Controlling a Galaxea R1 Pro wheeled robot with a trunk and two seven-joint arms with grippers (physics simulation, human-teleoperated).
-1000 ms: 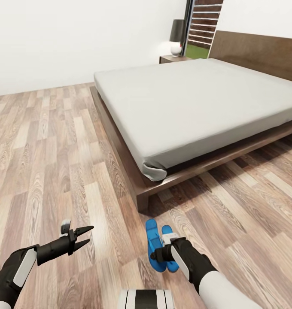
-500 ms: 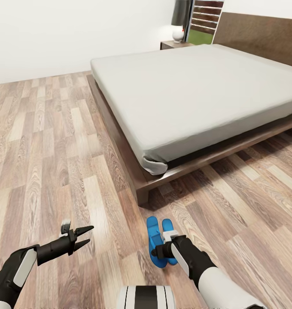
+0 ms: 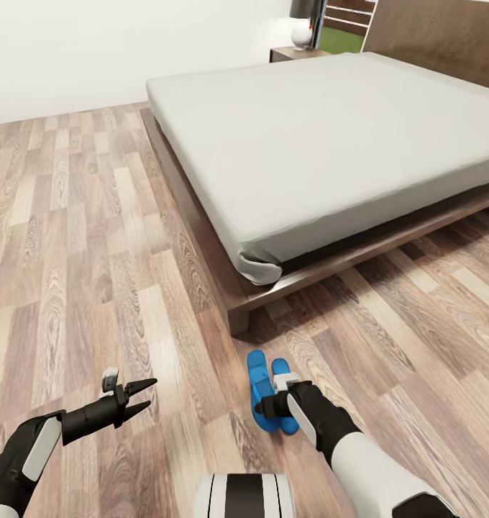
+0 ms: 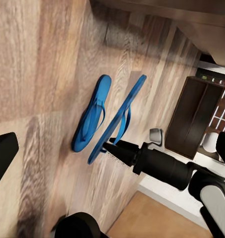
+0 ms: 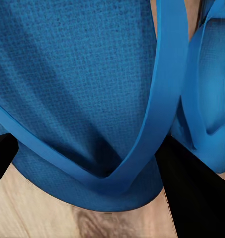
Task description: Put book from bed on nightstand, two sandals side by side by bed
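Observation:
Two bright blue sandals lie on the wood floor just off the bed's near corner. One sandal [image 3: 259,385] [image 4: 92,119] lies flat. The other sandal [image 3: 282,373] [image 4: 119,119] is tipped up on its edge beside it, and my right gripper [image 3: 270,411] [image 4: 117,148] is shut on its strap [image 5: 162,99]. My left gripper [image 3: 149,394] hovers open over bare floor, left of the sandals. The bed [image 3: 323,137] has a grey mattress and a dark frame. A nightstand [image 3: 295,52] stands at its far side. The book is out of view.
A lamp [image 3: 302,29] stands on the nightstand. The bed frame's corner [image 3: 237,324] juts out close above the sandals. A dark brown cabinet [image 4: 191,119] stands beyond the sandals in the left wrist view. Open plank floor [image 3: 72,252] spreads left of the bed.
The head camera has moved, so the bed sits higher and larger in the picture. My right gripper stays shut on the sandal, and the left gripper holds its pose.

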